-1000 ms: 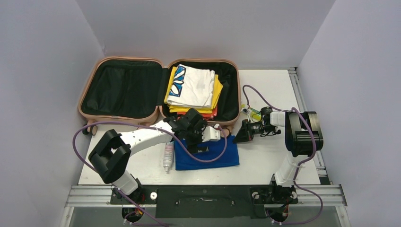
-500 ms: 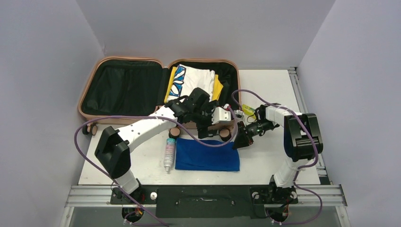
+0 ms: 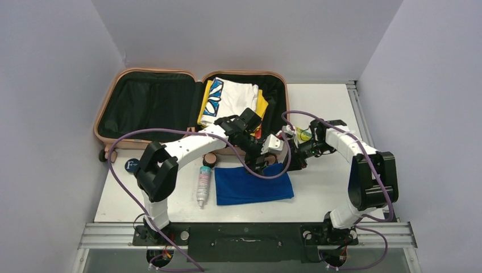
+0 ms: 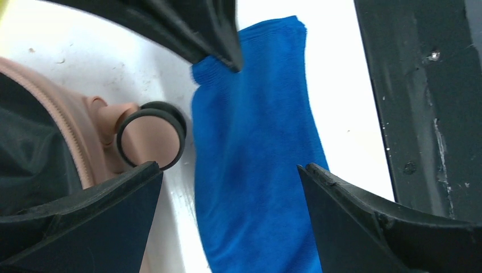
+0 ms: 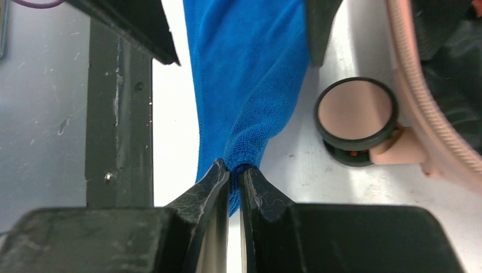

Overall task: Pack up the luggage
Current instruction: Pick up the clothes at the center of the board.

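Both arms had swung in toward the front of the luggage (image 3: pixel 145 108) since a second earlier, and the blue cloth (image 3: pixel 253 185) had slid slightly right. The luggage lay open, its right shell stacked with folded clothes (image 3: pixel 236 105) and its left shell bare. Just in front of its caster wheel (image 5: pixel 355 114), the right gripper (image 5: pixel 235 170) was clenched on the cloth's edge. The left gripper (image 4: pixel 227 170) hung released, jaws wide, above the same cloth. Limp and light, the cloth would probably sag from one pinch, so a second hold along the edge nearest the luggage seemed wise. The hard shell looked stiff and not free to roll, and its rim suited any grasp.
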Available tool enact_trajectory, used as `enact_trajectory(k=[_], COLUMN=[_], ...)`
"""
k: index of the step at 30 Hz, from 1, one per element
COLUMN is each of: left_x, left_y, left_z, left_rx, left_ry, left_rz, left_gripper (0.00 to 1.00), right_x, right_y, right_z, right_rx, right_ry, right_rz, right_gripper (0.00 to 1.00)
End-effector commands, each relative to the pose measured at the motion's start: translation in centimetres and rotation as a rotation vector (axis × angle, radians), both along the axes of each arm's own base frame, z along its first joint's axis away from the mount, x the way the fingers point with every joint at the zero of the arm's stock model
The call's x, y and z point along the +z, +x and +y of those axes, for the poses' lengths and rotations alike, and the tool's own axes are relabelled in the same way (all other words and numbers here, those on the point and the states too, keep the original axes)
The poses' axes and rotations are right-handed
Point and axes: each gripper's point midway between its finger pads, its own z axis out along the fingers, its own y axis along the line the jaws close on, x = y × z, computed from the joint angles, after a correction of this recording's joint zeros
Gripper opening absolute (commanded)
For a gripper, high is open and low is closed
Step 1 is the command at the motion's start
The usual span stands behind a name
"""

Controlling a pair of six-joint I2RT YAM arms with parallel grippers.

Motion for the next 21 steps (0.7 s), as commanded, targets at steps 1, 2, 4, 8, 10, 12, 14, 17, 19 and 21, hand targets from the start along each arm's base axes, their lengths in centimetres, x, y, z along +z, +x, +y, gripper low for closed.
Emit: enact_trajectory(k=[1,2,4,8,10,12,14,17,19,21], left_x=[1.8,1.5,1.0,0.3,0.2,0.2,0.4,0.6,0.6,0.4], left_y=[-1.1,-1.1,-1.1,-0.5,-0.4,0.0,0.2,0.8,1.3,2.0], left_z=[-2.4,-2.8,-3.4,-4.6,-5.0,-5.2,-5.6,-6.1,-6.3,-6.3], left_rx=[-0.075,-0.066,-0.053,-0.008,0.001,0.017,0.031,0.058,0.078,0.101], left_ry=[-0.101,-0.100,-0.095,-0.089,-0.089,-0.090,-0.092,-0.090,-0.084,-0.076], left_rz=[0.045,0.050,0.059,0.083,0.093,0.098,0.105,0.111,0.105,0.086], left_gripper=[0.96,0.96,0.96,0.96,0.96,0.98,1.00,0.91,0.88,0.88], right_x=[2.1,2.3,2.5,3.6,4.1,4.4,4.6,4.8,4.8,4.6], right_y=[2.4,2.6,2.8,3.2,3.6,3.8,4.2,4.5,4.5,4.3], right_z=[0.7,0.8,0.8,0.9,1.0,1.2,1.2,1.3,1.3,1.2], right_rx=[-0.015,-0.015,-0.012,0.005,0.004,0.003,0.001,0.005,0.016,0.034], right_ry=[0.035,0.037,0.040,0.054,0.061,0.067,0.069,0.069,0.063,0.054], right_rz=[-0.102,-0.107,-0.119,-0.164,-0.174,-0.179,-0.183,-0.190,-0.198,-0.199], right_gripper=[0.05,0.05,0.05,0.05,0.05,0.05,0.05,0.05,0.05,0.05])
